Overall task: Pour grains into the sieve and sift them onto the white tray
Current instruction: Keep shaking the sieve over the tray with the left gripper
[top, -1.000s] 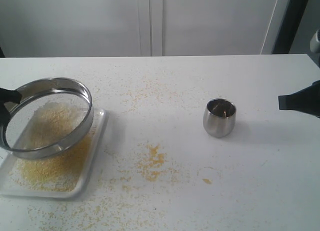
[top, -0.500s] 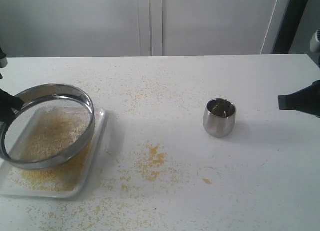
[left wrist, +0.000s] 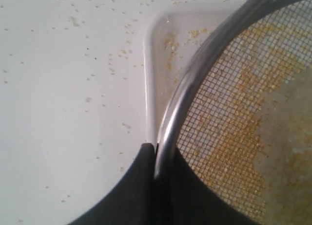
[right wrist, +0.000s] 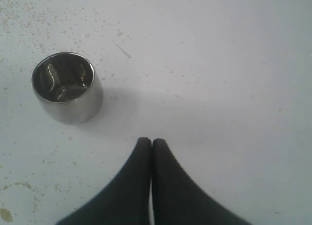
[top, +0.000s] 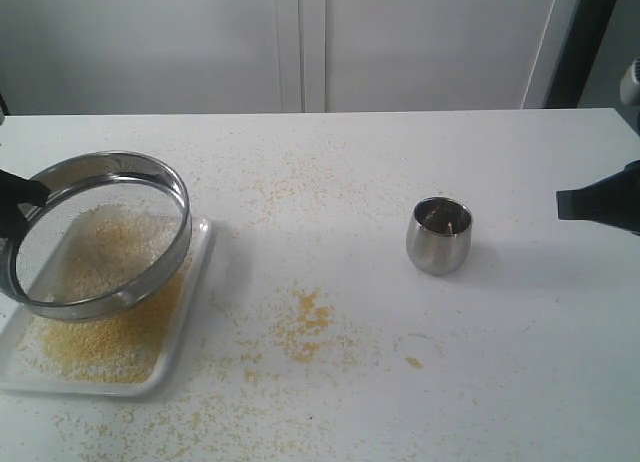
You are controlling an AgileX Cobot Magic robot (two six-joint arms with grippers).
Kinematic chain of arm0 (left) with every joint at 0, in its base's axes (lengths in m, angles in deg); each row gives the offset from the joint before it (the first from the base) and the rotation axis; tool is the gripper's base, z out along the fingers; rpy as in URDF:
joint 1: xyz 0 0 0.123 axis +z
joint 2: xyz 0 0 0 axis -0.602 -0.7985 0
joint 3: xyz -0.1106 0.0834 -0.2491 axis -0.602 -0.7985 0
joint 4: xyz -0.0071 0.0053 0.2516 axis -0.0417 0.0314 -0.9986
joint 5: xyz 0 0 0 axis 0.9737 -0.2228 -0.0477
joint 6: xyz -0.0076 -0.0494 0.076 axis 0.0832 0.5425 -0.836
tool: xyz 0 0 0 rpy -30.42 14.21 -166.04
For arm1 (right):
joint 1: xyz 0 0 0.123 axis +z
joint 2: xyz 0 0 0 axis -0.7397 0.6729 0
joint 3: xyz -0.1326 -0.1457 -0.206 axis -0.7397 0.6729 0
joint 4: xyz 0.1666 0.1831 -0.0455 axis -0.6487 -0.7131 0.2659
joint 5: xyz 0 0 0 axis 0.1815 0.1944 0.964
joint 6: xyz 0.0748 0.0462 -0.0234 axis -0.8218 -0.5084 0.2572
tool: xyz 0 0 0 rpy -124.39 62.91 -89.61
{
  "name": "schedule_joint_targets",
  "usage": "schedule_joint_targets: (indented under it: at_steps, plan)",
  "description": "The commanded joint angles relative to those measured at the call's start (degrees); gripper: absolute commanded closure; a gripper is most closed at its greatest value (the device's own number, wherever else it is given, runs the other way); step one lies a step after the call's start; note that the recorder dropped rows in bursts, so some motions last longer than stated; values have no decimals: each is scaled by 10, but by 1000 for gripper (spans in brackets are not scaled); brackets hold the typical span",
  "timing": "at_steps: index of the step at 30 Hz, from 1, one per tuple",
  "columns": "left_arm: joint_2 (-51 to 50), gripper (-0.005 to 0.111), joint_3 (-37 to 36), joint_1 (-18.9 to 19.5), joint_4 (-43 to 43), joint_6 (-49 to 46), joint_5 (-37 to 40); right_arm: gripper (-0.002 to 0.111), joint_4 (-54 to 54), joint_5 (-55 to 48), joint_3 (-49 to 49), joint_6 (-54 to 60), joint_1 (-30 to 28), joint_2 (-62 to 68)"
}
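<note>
Grains (top: pixel 90 347) are lying on the white tray (top: pixel 195 282), left gripper (left wrist: pixel 155 149) pinching the rim of the sieve (top: pixel 100 237) above it, right gripper (right wrist: pixel 151 142) hanging closed on nothing.

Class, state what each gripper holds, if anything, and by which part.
The left gripper clamps the sieve by its steel rim; the right gripper is shut on nothing.
</note>
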Motion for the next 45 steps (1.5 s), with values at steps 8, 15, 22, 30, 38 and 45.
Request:
schedule_joint_targets:
  at_steps: [8,15,22,30,38,45]
  plan:
    - [9,107,2,3,21,44,6,108,0,7,2,-3,-3,-4]
    - [10,107,2,17,17,83,13,108,0,7,2,-3,-3,-4]
    - [9,107,2,-11,34,-85,47,108,0,7,2,-3,-3,-4]
    - [10,107,2,-2,33,-38,26,108,0,7,2,-3,-3,-4]
    - [10,107,2,22,32,45,17,108,0,7,2,-3,-3,-4]
    - [10,107,2,48,16,73,13,108,0,7,2,-3,-3,-4]
